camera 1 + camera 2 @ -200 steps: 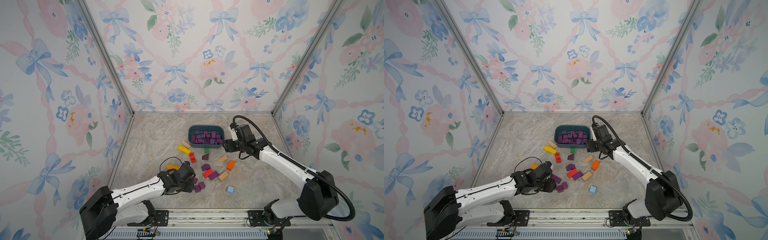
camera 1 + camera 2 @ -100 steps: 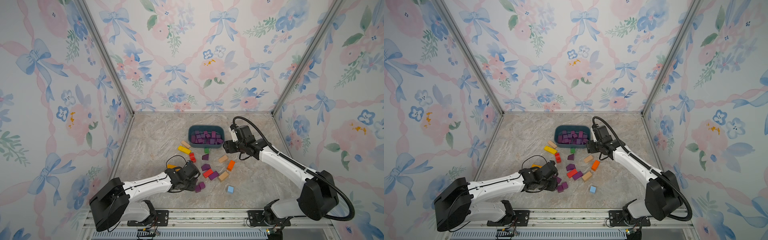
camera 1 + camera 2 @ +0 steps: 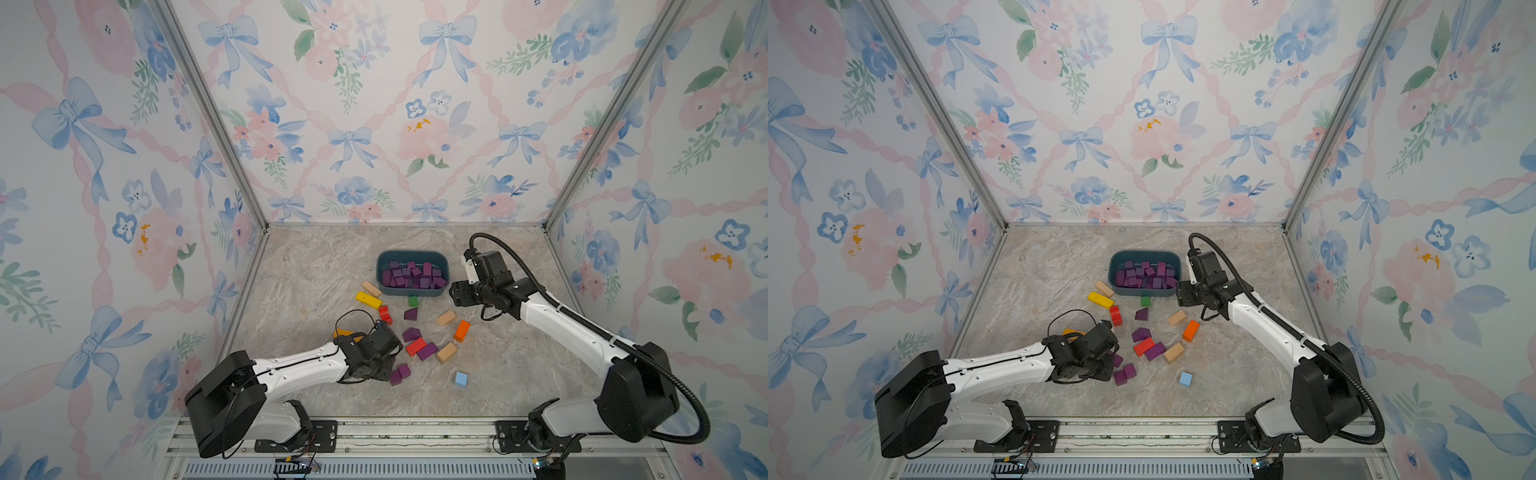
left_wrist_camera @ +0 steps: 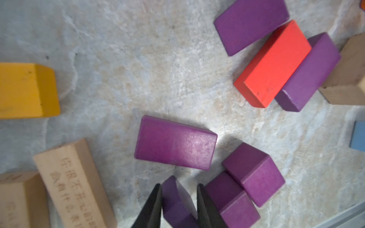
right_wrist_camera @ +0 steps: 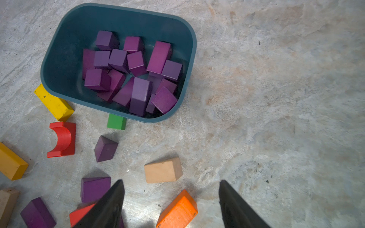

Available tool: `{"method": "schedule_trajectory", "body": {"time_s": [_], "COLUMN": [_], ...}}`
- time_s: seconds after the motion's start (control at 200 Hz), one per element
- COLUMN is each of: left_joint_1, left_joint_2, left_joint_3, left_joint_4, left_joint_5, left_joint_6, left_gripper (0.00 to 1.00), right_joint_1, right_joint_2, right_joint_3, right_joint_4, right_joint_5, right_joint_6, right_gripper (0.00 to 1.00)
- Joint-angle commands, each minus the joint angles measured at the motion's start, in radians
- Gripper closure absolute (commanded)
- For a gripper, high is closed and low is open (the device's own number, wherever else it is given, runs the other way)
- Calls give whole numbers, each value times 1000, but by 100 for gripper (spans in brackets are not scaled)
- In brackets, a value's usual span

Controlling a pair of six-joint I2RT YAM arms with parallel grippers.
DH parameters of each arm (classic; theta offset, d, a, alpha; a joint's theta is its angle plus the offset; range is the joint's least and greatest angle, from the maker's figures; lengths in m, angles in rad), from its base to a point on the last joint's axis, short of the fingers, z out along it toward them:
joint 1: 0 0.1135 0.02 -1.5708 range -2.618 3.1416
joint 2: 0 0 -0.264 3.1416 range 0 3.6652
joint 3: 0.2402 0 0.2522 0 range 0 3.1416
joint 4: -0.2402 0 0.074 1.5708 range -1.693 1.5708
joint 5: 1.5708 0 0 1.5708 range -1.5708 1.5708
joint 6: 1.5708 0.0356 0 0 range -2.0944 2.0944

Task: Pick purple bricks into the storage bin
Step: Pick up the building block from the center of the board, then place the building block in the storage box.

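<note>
- Left gripper [image 4: 178, 194] is clamped narrow on a small purple brick [image 4: 173, 207]; the picture's edge cuts off both, so the brick's full shape is unclear
- In both top views the left wrist covers that grip, and only a pair of purple cubes [image 3: 404, 370] shows just beside it
- Right gripper [image 5: 171, 181] stands wide with nothing between its fingers, hovering above the floor near the storage bin [image 5: 59, 65]; only its dark fingertips enter the right wrist view
- Since a second ago the left arm has stretched further out toward the front cluster and its jaws have drawn in on the brick; the right arm has barely shifted
- Purple bricks [image 5: 136, 75] are matte cubes and short bars, heaped at odd angles inside the dark teal bin, which sits toward the back of the marbled floor
- More purple pieces lie loose in front of the bin, one long bar [image 4: 175, 143] flat and apart, another [image 4: 308, 73] pressed against a red block [image 4: 276, 61]
</note>
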Motion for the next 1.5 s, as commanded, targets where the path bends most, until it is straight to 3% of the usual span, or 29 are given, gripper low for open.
{"method": "schedule_trajectory", "body": {"time_s": [0.0, 0.345, 0.465, 0.54, 0.575, 0.745, 1.11, 1.38, 1.495], "left_joint_1": [-5, -18, -24, -25, -25, -21, 138, 224, 277], "left_joint_2": [23, 43, 52, 53, 52, 51, 91, 340, 494], "left_joint_3": [13, 13, 14, 13, 14, 29, 357, 698, 820], "left_joint_4": [-12, -13, -13, -13, -14, -25, -37, 36, 42], "left_joint_5": [-2, 1, 5, 5, 4, -30, -160, -387, -378], "left_joint_6": [25, 33, 34, 36, 38, 61, 216, 379, 434], "left_gripper": [70, 68, 75, 93, 96, 93, 92, 93, 93], "right_joint_1": [-13, -24, -27, -29, -31, -32, -34, -42, -41], "right_joint_2": [-6, -19, -20, -22, -22, -24, -39, -36, -23], "right_joint_3": [-17, -20, -23, -22, -22, -26, -39, -48, -41], "right_joint_4": [-11, -12, -12, -12, -11, -12, -12, -15, -27], "right_joint_5": [0, 0, 3, 3, 2, 1, -5, 1, -12], "right_joint_6": [5, 6, 5, 6, 5, 8, 7, 7, 11], "right_gripper": [26, 26, 26, 26, 26, 26, 26, 26, 26]}}
